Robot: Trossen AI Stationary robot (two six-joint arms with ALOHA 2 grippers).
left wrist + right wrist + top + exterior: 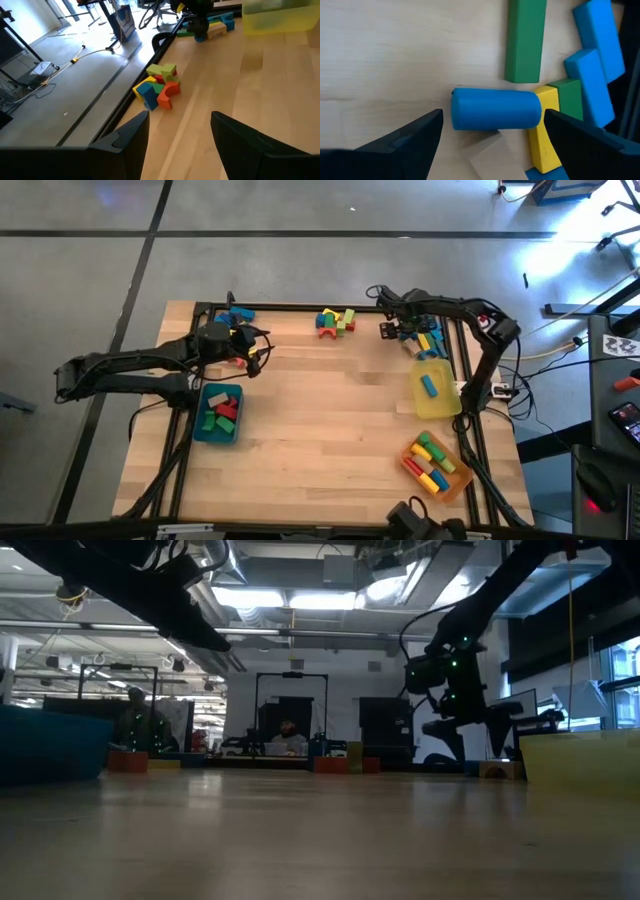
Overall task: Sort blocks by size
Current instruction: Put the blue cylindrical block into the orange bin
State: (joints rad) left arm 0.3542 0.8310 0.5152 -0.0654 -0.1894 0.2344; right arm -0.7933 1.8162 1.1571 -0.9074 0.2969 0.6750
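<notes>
**Lining up on the blue cylinder at the far right corner**

Hovering over the heap of blocks (418, 338) at about two o'clock on the table, the right gripper (490, 132) has its jaws spread wide, one on each side of a blue cylinder (496, 109) lying flat on the wood. The fingers look clear of it, so I'd call this the approach for a pick, not yet a grasp. The next move calls for a straight drop and a clean squeeze across the cylinder, because a yellow block (544, 135) touches one end, a pale block (487, 154) sits just beside it, and a green bar (524, 40) lies near.

The yellow tray (437, 390) at three o'clock already holds one blue piece; the orange tray (436, 465) at five o'clock and the teal tray (218, 414) at nine o'clock hold several.

The left gripper (180, 135) waits at ten o'clock, jaws apart and empty, looking toward another small cluster (157, 90) at twelve o'clock.

From table height, the blocks are mere specks and I can't sort their sizes. The right arm covers part of its heap from above.
</notes>
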